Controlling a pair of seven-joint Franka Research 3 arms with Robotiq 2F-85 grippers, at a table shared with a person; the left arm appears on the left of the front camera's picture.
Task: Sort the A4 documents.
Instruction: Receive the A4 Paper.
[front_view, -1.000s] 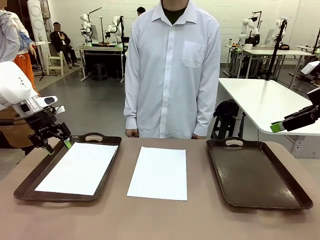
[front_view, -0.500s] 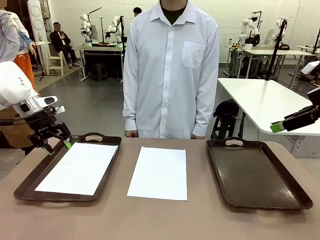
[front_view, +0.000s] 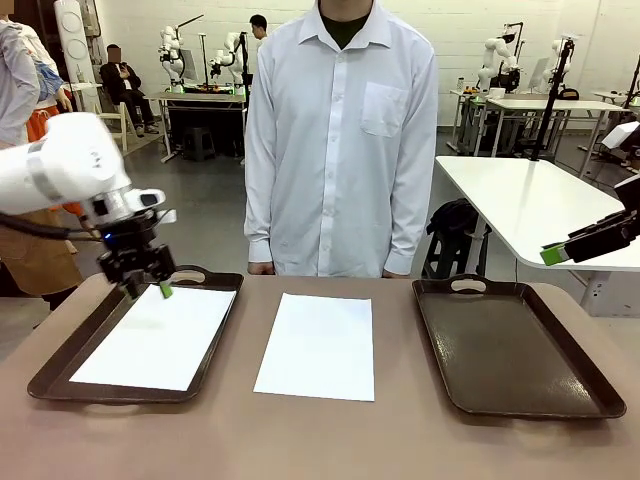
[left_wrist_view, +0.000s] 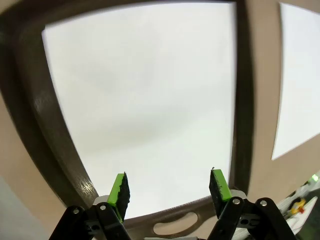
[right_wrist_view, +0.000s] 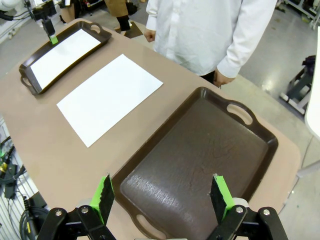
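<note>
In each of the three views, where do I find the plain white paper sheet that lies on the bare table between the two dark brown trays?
Front view: the plain white paper sheet lies in the centre, in the lower half.
Left wrist view: the sheet is at the right edge, cut off by the frame.
Right wrist view: the sheet is up and left of centre.
Shared landmark: the dark brown tray beside it, holding another white sheet.

Sheets (front_view: 318, 345): matt white paper. Trays (front_view: 510, 350): glossy dk-brown plastic. Table (front_view: 330, 440): matt, smooth.
</note>
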